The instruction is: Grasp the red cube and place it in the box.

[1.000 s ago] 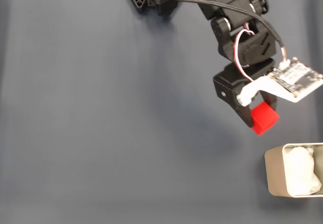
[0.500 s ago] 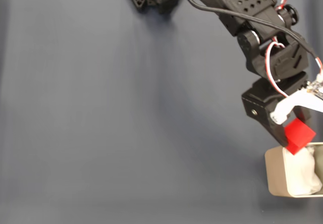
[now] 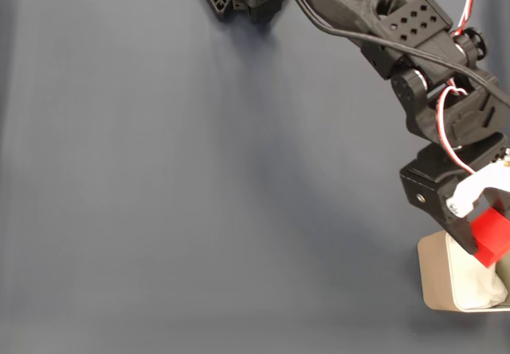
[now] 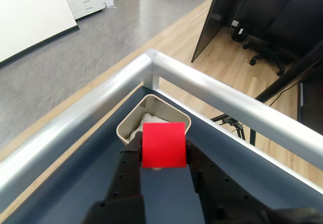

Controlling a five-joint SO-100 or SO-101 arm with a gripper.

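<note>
In the fixed view my black two-finger claw (image 3: 480,238) is clamped on the small matte red cube (image 3: 489,238), held above the beige round-cornered box with white lining (image 3: 433,278). In the wrist view the cube (image 4: 163,144) sits between my fingers, overlapping the box (image 4: 151,103).
</note>
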